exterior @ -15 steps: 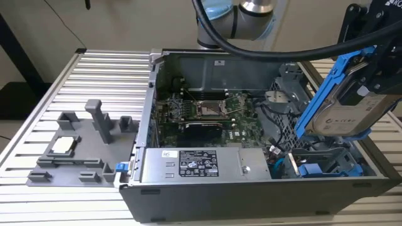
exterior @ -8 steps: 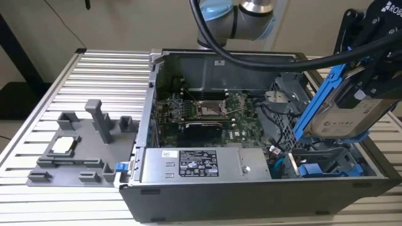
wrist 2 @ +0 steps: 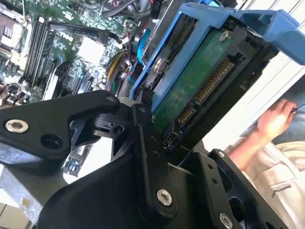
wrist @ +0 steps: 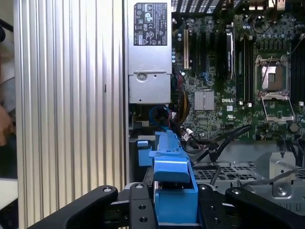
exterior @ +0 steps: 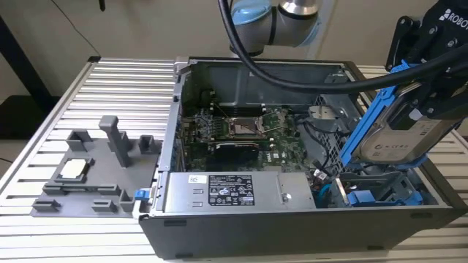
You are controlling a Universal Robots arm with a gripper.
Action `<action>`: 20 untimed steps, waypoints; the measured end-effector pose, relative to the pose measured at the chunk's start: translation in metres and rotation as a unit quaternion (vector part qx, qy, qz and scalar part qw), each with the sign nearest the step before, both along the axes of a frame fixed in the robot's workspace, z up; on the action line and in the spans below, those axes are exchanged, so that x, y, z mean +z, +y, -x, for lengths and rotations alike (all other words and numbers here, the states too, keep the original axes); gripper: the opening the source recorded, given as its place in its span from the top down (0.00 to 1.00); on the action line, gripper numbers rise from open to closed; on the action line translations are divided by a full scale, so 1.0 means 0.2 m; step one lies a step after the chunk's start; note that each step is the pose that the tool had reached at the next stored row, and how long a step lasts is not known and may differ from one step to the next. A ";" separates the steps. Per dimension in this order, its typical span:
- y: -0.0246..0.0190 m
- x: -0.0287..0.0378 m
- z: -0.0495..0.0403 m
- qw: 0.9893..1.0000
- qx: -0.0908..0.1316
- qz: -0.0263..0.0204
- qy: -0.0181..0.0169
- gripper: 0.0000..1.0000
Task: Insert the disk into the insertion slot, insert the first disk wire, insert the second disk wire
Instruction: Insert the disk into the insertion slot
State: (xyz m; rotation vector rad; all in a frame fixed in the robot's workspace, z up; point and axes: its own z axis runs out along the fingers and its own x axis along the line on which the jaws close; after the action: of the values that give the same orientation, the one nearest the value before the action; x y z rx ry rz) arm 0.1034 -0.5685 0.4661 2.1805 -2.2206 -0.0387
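Observation:
In the exterior view my gripper (exterior: 437, 101) is shut on the disk (exterior: 406, 134), a silver drive with a white label in a blue carrier frame (exterior: 365, 118). I hold it tilted above the open computer case's right end. The insertion slot (exterior: 380, 189), a grey metal bay with blue plastic parts inside, lies just below the disk, apart from it. In the second wrist view the disk's green circuit board (wrist 2: 200, 81) and connector face the camera. In the first wrist view the blue carrier (wrist: 171, 191) sits between my black fingers (wrist: 138, 210). Loose cables (wrist: 214, 143) lie beside the bay; I cannot tell which are disk wires.
The grey power supply box (exterior: 219, 190) runs along the case's front wall, with the motherboard (exterior: 241, 131) behind it. A grey fixture tray (exterior: 95, 170) with upright posts stands on the ribbed aluminium table (exterior: 109, 76) at the exterior view's left. A person's hand (wrist 2: 276, 119) is near the case.

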 end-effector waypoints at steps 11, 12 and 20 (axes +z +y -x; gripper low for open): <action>-0.002 -0.046 -0.033 1.000 0.009 0.000 0.000 0.67; -0.003 -0.050 -0.040 1.000 0.011 0.000 0.000 0.67; -0.009 -0.069 -0.060 1.000 0.020 0.000 0.001 0.67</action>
State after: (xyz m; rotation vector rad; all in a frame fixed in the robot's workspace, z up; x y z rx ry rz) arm 0.1155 -0.5703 0.4524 2.2235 -2.1752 -0.0391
